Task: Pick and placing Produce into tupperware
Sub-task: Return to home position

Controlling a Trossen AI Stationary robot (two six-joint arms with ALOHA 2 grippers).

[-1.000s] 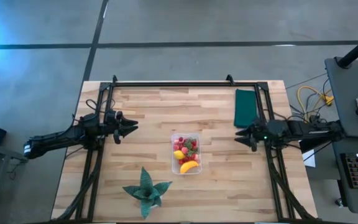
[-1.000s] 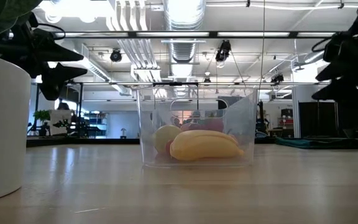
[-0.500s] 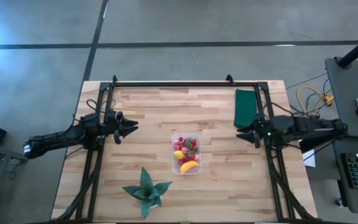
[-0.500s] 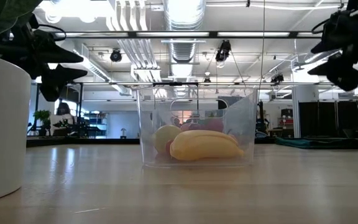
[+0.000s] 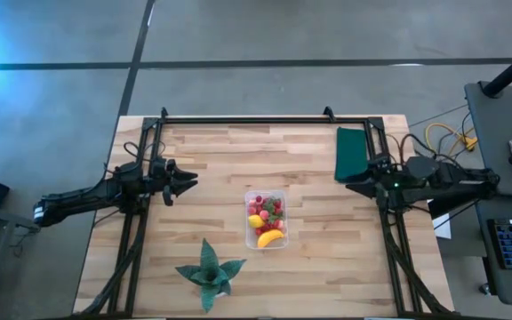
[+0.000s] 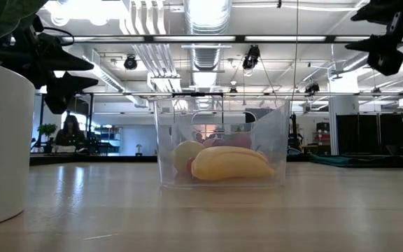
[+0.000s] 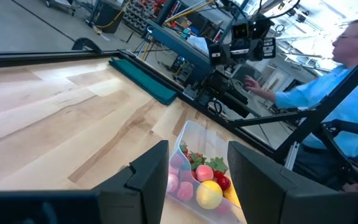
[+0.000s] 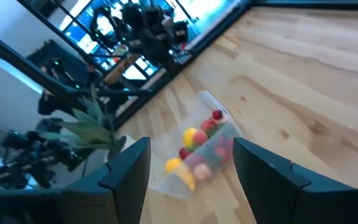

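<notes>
I am seeing all the fruit [image 5: 268, 216] lying inside the clear box [image 5: 251, 240], so the job looks finished. The left gripper [image 5: 188, 181] and the right gripper [image 5: 352, 188] are hanging spread and empty, well apart from the box.

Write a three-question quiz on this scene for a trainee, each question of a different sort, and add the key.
1. True or false: the banana lies inside the tupperware.
2. Choose one. The right gripper is nearest to: A the green plant; B the dark green mat; C the tupperware.
3. Fill in: the left gripper, to the left of the tupperware, holds nothing and its fingers are ____.

Key: 1 true; 2 B; 3 open.
</notes>
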